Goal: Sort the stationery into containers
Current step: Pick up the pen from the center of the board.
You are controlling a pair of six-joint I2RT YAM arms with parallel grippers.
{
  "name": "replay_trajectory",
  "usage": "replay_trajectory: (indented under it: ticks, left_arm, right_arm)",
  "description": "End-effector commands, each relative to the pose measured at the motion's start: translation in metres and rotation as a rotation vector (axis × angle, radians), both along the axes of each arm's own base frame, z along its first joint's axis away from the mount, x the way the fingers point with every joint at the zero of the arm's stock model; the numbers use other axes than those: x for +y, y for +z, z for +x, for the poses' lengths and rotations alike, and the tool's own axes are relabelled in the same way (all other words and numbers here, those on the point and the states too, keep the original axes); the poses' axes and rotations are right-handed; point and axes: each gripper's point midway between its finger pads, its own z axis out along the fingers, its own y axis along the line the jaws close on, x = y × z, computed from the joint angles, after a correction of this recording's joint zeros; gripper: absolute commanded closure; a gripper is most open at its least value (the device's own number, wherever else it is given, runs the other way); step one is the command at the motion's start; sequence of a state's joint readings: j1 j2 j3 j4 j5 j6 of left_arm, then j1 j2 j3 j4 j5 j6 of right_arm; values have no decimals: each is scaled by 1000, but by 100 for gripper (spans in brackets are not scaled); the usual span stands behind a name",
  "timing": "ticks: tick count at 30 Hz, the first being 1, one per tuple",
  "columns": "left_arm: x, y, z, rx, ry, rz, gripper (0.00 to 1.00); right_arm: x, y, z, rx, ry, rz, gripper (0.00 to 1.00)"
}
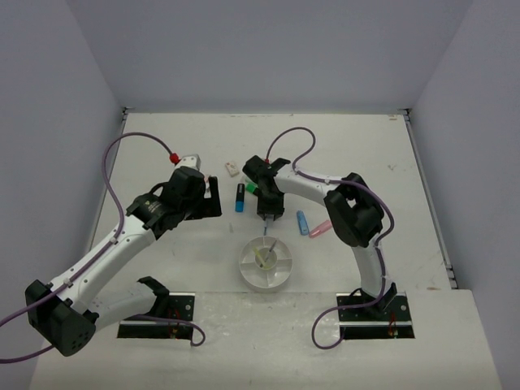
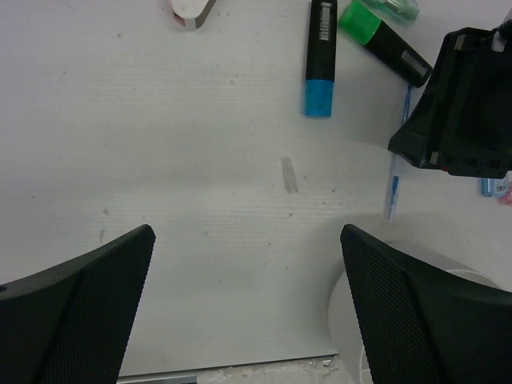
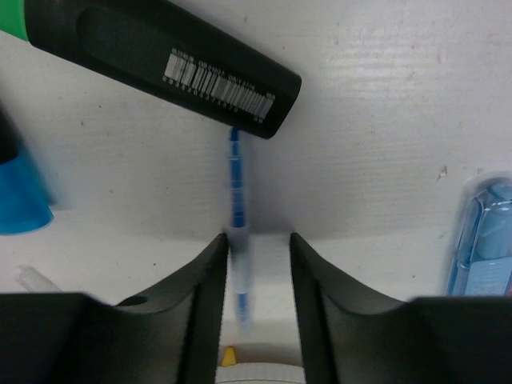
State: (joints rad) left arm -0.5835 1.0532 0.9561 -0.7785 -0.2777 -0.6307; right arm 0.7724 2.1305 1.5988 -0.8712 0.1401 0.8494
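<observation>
The white divided dish (image 1: 246, 272) stands between the arm bases, with a yellow pen (image 1: 261, 257) in it. My right gripper (image 3: 258, 248) is low over the table just beyond the dish, jaws open and straddling a thin blue pen (image 3: 235, 184). The pen lies against the left finger, with a gap to the right finger. A green-capped black highlighter (image 3: 160, 60) lies just past the pen's far end. My left gripper (image 2: 248, 304) is open and empty above bare table, left of the dish rim (image 2: 352, 296). A blue-capped highlighter (image 2: 319, 56) lies ahead of it.
A pinkish-white eraser (image 1: 232, 169) lies at the back. A blue item (image 1: 302, 222) and a pink highlighter (image 1: 320, 230) lie right of the right gripper. The right gripper's black body (image 2: 460, 104) is close on the left gripper's right side.
</observation>
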Motion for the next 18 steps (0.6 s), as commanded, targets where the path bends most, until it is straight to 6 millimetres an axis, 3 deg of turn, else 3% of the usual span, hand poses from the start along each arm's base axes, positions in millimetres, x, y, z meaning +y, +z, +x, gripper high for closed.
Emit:
replay_trajectory:
  ticks: [1,6,9,12,18]
  left_arm:
    - [-5,-4,-1,19,-45,-1,0]
    - [-6,-6,-4,34,-50,-7,0]
    - [-8,-9,-7,49,-63,-16,0]
    - [-13,-13,-11,74,-83,-35,0]
    - [-23,-25,-12,120,-101,-66,0]
  right_arm:
    - [-4,-13,-10,15,-32,-12,74]
    - [-1,-20,-2,-12,3,-9,92]
    - [5,-11,4,-50,34,22,99]
    - [7,24,16,-131,41,47,100]
    - [5,143,33,-359,100,157,100]
